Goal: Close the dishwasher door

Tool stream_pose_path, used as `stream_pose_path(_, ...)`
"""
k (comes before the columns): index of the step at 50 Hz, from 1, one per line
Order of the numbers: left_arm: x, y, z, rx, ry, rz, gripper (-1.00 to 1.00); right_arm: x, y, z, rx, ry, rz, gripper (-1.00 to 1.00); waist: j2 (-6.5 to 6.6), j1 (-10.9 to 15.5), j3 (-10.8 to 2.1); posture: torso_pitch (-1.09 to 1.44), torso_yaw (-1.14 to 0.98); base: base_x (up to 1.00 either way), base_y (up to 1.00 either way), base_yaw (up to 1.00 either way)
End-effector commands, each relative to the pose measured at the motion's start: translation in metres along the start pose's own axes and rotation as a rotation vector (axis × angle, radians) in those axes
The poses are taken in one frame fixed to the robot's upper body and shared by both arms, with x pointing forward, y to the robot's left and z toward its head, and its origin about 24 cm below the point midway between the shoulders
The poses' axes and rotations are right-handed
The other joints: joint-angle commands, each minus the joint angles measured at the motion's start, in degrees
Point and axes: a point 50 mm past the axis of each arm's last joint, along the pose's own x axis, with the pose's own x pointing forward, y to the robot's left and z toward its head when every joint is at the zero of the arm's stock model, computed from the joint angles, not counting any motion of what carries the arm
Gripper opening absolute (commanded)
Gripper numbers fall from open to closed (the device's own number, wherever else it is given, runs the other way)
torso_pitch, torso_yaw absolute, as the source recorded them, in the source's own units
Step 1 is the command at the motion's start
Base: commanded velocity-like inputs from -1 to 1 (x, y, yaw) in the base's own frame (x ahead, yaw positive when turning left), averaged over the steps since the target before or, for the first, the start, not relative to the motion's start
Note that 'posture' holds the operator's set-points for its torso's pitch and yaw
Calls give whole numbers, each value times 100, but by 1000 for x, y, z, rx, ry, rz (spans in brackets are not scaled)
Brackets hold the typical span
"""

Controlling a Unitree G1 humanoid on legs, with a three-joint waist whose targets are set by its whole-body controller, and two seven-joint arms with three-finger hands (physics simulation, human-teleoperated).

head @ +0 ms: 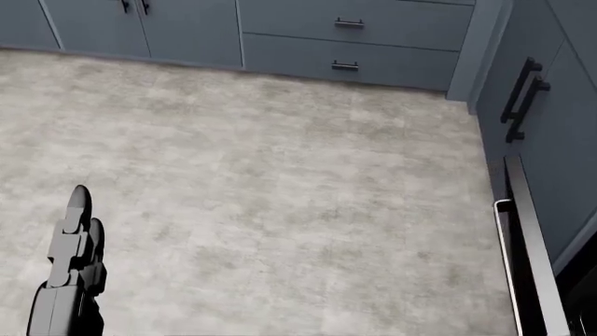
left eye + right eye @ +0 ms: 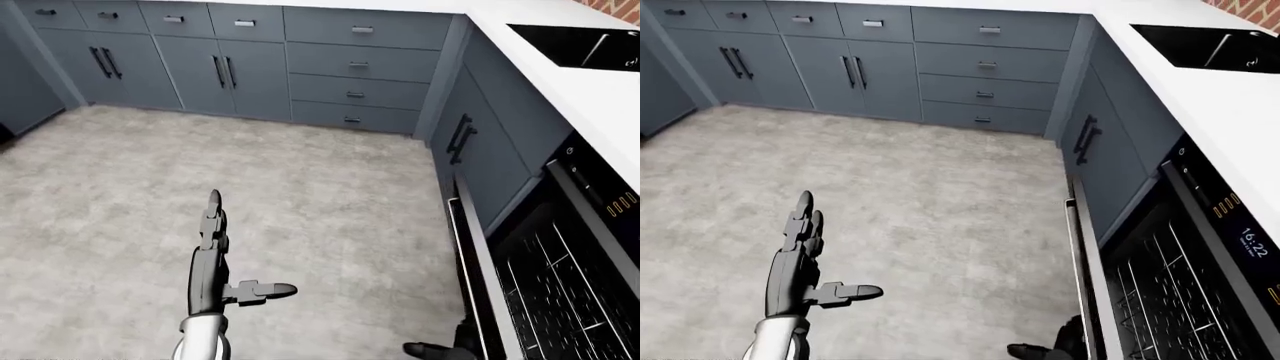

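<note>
Left hand point(image 2: 212, 262), dark grey and three-fingered, raised over the grey mottled stone floor point(image 2: 150, 195), fingers straight and close together, thumb jutting out sideways toward the right of the left-eye view, gripping nothing. Right hand point(image 2: 1045, 349) only partly seen at the bottom edge of the two eye views, dark fingers just beside the lower end of the dishwasher door; whether apart or together, cannot tell.

Well to the right of the left hand: open black dishwasher door point(image 2: 1080, 277) with silver edge, hanging down and out from the blue-grey cabinet run, seen edge-on. Right of that door, dishwasher interior with wire rack point(image 2: 1160, 300), and above it a black control strip with orange marks and a lit clock display point(image 2: 1252, 244), legible only in the right-eye view.

Beyond the left fingertips, toward the top of the eye views: blue-grey cabinet doors with black bar handles point(image 2: 224, 71), and a stack of blue-grey drawers with small metal pulls point(image 2: 355, 75). Top right: white countertop point(image 2: 560, 75) with black inset sink point(image 2: 580, 45), and a sliver of red brick wall point(image 2: 610, 6).

Head view pitched lower: only the left fingers at its bottom left, the floor, the lowest drawers, cabinet doors with black handles, and the door's silver edge at the right; no countertop, no sink, no right hand.
</note>
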Motion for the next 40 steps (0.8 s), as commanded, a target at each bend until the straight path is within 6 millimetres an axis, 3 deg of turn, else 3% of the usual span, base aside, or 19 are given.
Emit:
stream_pose_path(1,2,1,15,-3,-84,5,100,9,-28,-11,23,75,-131,100,-16,-71,-27,0,0,0,0,0)
stream_pose_path(30,3,1,14,2,-82,7,100,15,-57,-22,23,78,-239,100,-33,-106,-115,0,0,0,0,0)
stream_pose_path(40,3,1,14,1,-83,8,100,18,-71,-24,23,77,-267,100,-22,-154,-62,0,0,0,0,0)
